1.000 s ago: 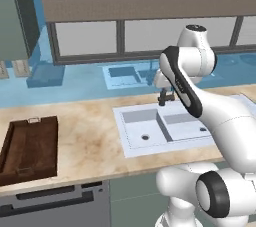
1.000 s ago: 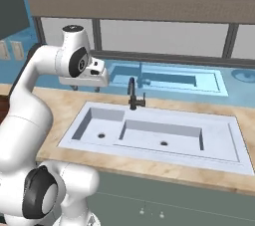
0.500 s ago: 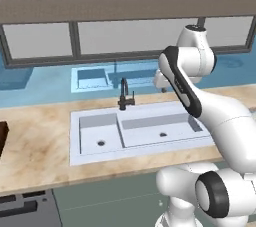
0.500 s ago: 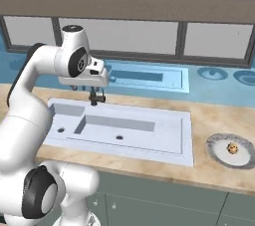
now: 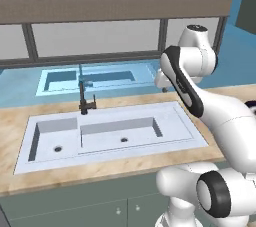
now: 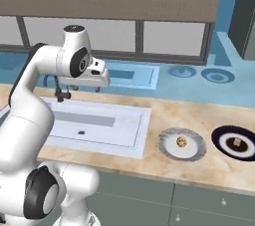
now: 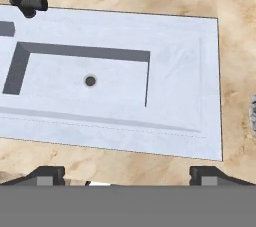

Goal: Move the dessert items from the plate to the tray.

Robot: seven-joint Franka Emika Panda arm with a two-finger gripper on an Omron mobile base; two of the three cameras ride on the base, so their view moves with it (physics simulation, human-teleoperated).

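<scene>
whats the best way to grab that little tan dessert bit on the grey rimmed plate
Probably from straight above, pinching the round tan dessert piece across its middle. It sits alone near the centre of the plate, which is flat and white there, so open fingers can drop on either side of it. The fluted rim would likely block a sideways approach. The gripper is open, above the sink.

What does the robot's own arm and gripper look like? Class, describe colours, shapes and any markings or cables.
The arm is made of glossy white, rounded, tube-like segments with dark grey to black round caps and bands at the joints. The gripper has two small dark, blocky finger tips on a white boxy hand. No cables are visible, but there are small markings on the dark joint parts.
</scene>
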